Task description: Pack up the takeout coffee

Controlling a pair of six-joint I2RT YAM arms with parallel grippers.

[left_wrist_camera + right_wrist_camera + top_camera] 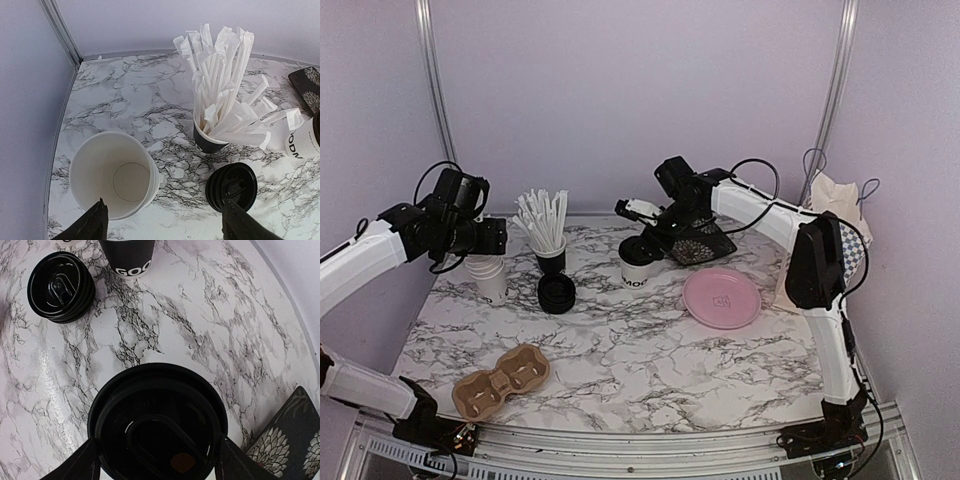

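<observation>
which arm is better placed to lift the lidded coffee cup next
The right arm. Its jaws flank the lid of the lidded coffee cup, directly over it. The left arm holds its jaws open over the stack of plain cups, away from that cup.

A robotics lab cell set up as a coffee counter: bare lilac walls [640,90] and metal frame posts [433,80] enclose a marble-patterned table [650,350]. On it are a takeout coffee cup [638,268], wrapped straws [545,218], spare lids [557,293] and a cardboard cup carrier [502,380].
</observation>
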